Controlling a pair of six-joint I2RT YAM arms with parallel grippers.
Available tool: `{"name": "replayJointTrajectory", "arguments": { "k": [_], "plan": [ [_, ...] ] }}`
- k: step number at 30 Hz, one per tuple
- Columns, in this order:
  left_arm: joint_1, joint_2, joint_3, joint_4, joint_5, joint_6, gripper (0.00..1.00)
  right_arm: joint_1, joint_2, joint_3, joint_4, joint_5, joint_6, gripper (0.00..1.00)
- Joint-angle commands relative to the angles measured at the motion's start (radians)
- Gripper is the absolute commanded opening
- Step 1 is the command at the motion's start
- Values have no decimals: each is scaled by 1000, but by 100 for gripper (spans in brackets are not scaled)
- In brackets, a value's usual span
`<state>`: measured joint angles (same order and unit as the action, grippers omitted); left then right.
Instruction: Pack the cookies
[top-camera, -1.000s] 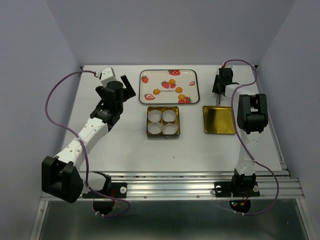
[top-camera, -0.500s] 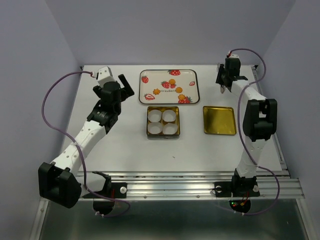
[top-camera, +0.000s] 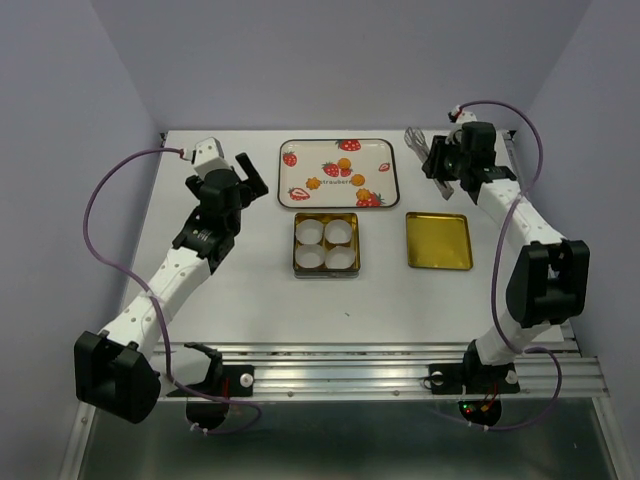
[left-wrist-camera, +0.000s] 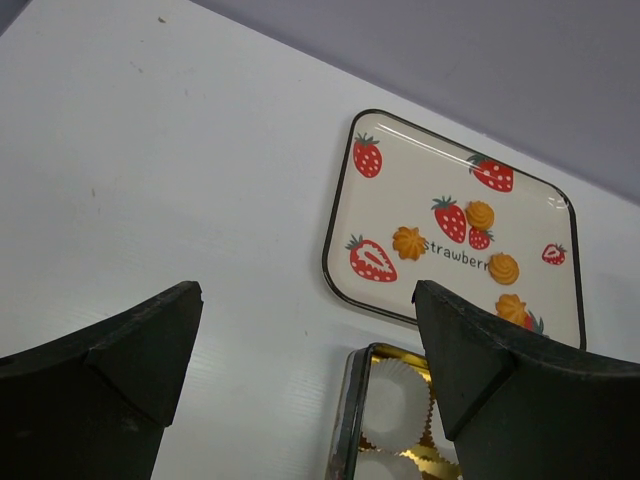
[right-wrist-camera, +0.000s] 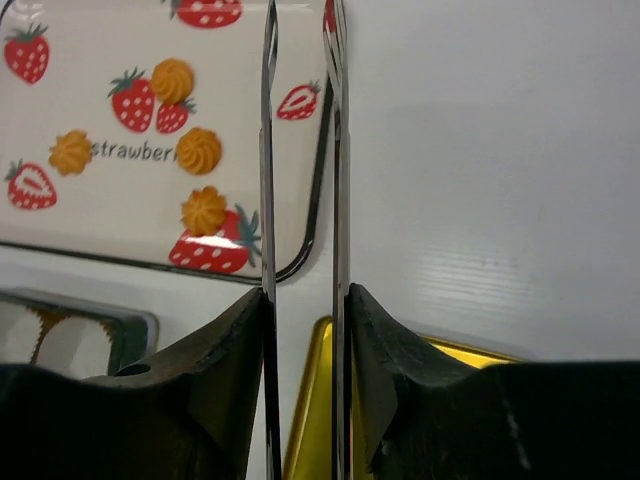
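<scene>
Four orange-yellow cookies (top-camera: 346, 163) lie on the strawberry-print tray (top-camera: 338, 142). They also show in the left wrist view (left-wrist-camera: 409, 242) and the right wrist view (right-wrist-camera: 198, 150). My right gripper (top-camera: 442, 162) is shut on thin metal tongs (right-wrist-camera: 268, 150), whose tips (top-camera: 417, 140) point toward the tray's right end, above the table. The tong blades stand apart with nothing between them. My left gripper (top-camera: 250, 180) is open and empty, left of the tray, above the table (left-wrist-camera: 305, 300).
A gold tin (top-camera: 325, 245) with several white pleated paper cups sits just in front of the tray. Its gold lid (top-camera: 437, 240) lies to the right, below my right gripper. The walls stand close on both sides.
My right arm has lifted the tongs well up off the table, turning them to point left toward the tray. My left gripper has hardly moved.
</scene>
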<state>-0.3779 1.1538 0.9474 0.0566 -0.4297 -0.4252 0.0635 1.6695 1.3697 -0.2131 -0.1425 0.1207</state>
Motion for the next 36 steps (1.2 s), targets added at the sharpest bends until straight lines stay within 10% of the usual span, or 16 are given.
{"name": "replayJointTrajectory", "arguments": {
  "k": [1,36],
  "plan": [
    [0,-40,-13,45,2,0,99,87,-57,-20,-66,-92,-69,43],
    [0,-68,-45,22,-50,-40,99,317,223,232,-212,190,-73,58]
  ]
}}
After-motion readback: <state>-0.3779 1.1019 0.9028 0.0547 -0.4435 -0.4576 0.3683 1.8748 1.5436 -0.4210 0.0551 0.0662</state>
